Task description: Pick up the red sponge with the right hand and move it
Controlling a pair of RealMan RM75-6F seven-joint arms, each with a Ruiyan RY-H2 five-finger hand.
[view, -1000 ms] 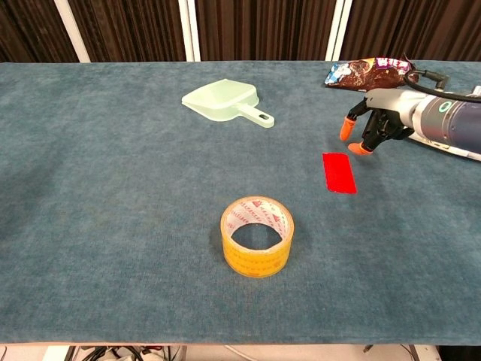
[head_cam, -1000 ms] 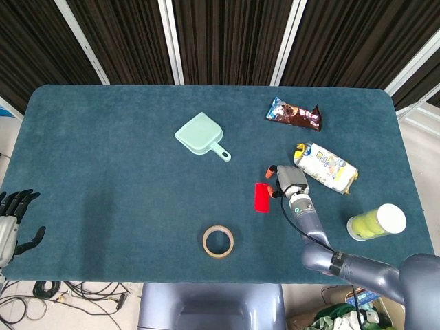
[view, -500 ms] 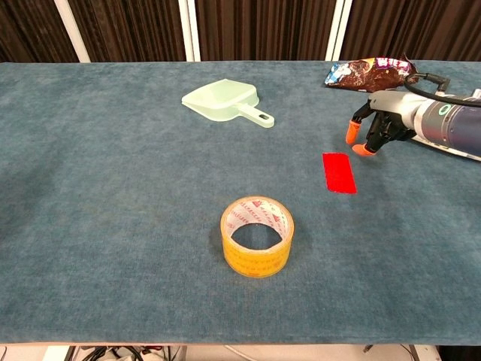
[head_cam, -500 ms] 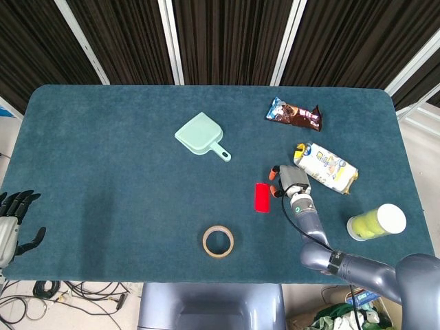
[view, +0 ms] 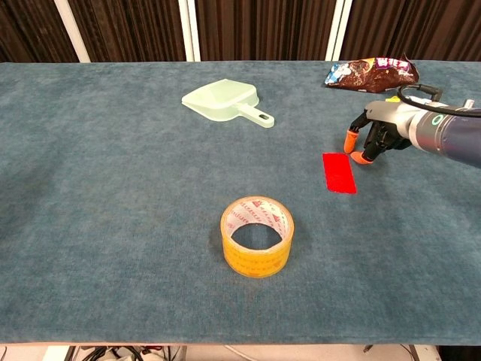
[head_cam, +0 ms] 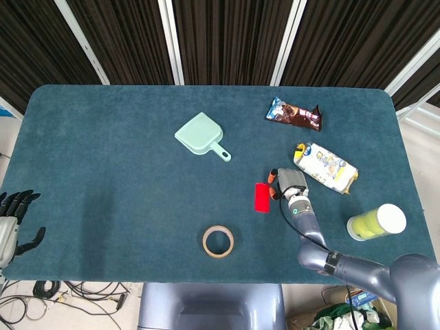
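Note:
The red sponge (head_cam: 261, 197) (view: 339, 172) lies flat on the blue table, a thin rectangle right of centre. My right hand (head_cam: 287, 182) (view: 376, 134) hovers just right of and slightly beyond the sponge, its orange-tipped fingers (view: 350, 141) curled downward near the sponge's far right corner. Nothing is held in it, and I cannot tell whether a fingertip touches the sponge. My left hand (head_cam: 14, 223) rests off the table's left front corner with fingers spread, holding nothing.
A roll of yellow tape (head_cam: 218, 241) (view: 257, 236) stands near the front edge. A mint dustpan (head_cam: 201, 135) (view: 228, 101) lies mid-table. A brown snack bag (head_cam: 294, 114) (view: 370, 73), a yellow-white bag (head_cam: 325, 168) and a tennis ball tube (head_cam: 376, 222) crowd the right side.
My right hand has lowered and drifted toward the sponge's far right corner, with its fingers curling in a little. The sponge and my left hand have not moved.

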